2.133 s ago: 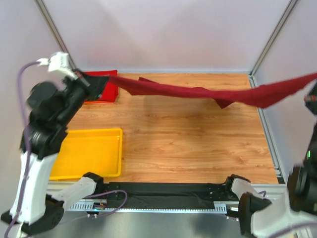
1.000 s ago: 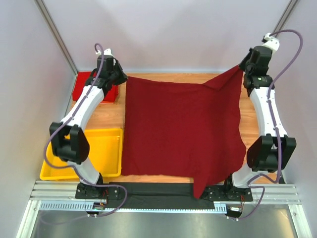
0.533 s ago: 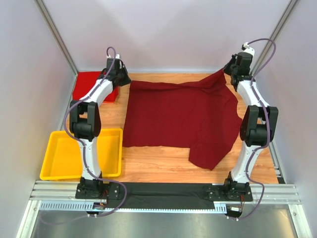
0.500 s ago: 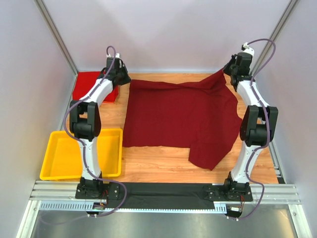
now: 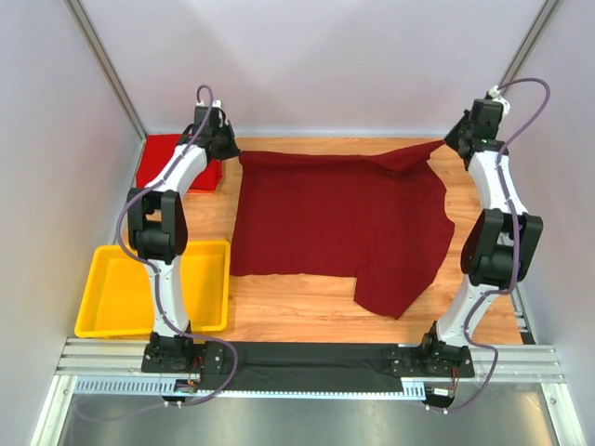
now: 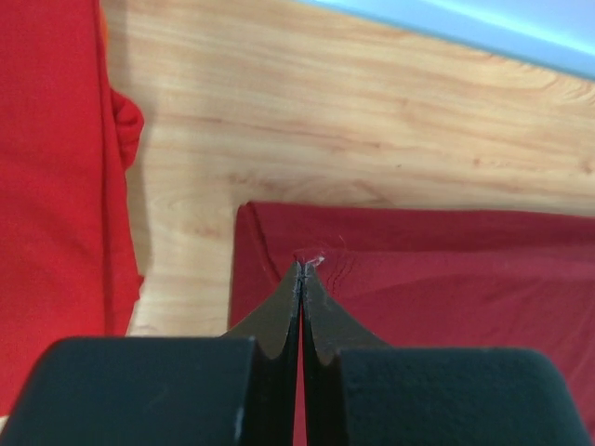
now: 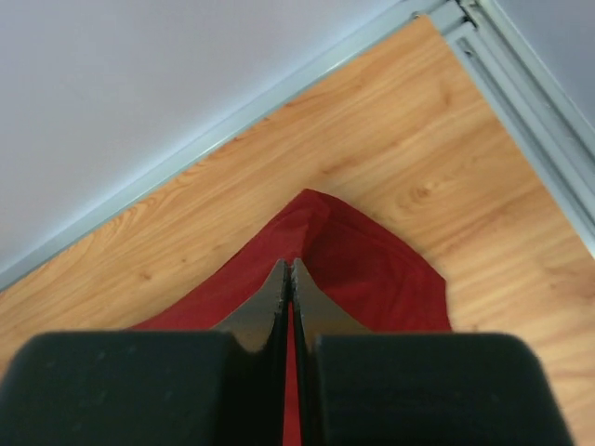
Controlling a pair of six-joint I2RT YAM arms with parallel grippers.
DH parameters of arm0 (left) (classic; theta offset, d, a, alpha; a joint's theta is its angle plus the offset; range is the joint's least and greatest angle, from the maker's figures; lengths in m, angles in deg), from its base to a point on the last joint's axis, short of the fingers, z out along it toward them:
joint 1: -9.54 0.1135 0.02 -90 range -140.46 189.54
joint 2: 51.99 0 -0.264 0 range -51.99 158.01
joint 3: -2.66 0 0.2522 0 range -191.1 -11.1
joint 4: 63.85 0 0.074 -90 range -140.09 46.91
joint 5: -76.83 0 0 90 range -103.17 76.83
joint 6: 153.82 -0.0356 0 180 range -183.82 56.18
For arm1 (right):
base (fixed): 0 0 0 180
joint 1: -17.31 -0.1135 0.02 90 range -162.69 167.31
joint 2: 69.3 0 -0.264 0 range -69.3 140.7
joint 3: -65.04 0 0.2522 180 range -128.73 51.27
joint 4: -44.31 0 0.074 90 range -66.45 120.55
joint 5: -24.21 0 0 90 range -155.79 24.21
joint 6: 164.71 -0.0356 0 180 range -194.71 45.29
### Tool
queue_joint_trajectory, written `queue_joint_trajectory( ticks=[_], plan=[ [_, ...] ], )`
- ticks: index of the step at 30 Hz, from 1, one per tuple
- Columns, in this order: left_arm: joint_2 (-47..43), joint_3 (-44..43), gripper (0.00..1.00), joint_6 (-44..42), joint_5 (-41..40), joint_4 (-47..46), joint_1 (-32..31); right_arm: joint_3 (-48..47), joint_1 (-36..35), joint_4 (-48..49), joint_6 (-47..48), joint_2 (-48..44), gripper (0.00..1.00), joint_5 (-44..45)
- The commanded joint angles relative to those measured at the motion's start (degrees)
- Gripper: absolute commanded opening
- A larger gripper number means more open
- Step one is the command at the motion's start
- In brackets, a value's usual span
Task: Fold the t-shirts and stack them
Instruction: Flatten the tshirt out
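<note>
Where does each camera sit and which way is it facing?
Top external: above and behind the bases, looking down at the table; left arm and right arm show.
Left wrist: looks down past the left end effector, pinching the maroon t-shirt; red t-shirt beside.
Right wrist: looks down past the right end effector, pinching the shirt's other corner.
All three share the maroon t-shirt.

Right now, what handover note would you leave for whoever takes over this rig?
Left gripper: shut on the far-left corner of the maroon t-shirt.
Right gripper: shut on its far-right corner.
Maroon t-shirt: spread open mid-table, its near-right part hanging lower and uneven.
Red t-shirt: far-left corner.
Yellow tray: near left.
Done: maroon shirt laid out.
Left: fold it, then stack the two shirts.
</note>
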Motion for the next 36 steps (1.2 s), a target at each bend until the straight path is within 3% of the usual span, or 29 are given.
queue_joint_trajectory(
  ticks=[1, 12, 24, 36],
  plan=[
    [-2.99, 1.23, 0.0, -2.97, 0.04, 2.97, 0.3, -0.11, 1.07, -7.83, -0.25, -5.18, 0.0, 0.73],
    [-5.98, 5.01, 0.0, -3.59, 1.98, 6.31, 0.3, 10.43, 4.06, -13.81, -3.41, -13.44, 0.0, -5.42],
    [-6.68, 14.32, 0.0, -5.79, 1.98, 5.7, -0.05, 24.05, 4.85, -14.25, -3.93, -18.63, 0.0, -4.55],
    [-3.96, 13.02, 0.0, -7.02, -1.62, 8.16, -2.07, 28.19, 5.73, -12.76, -3.94, -18.02, 0.0, -7.44]
  ],
)
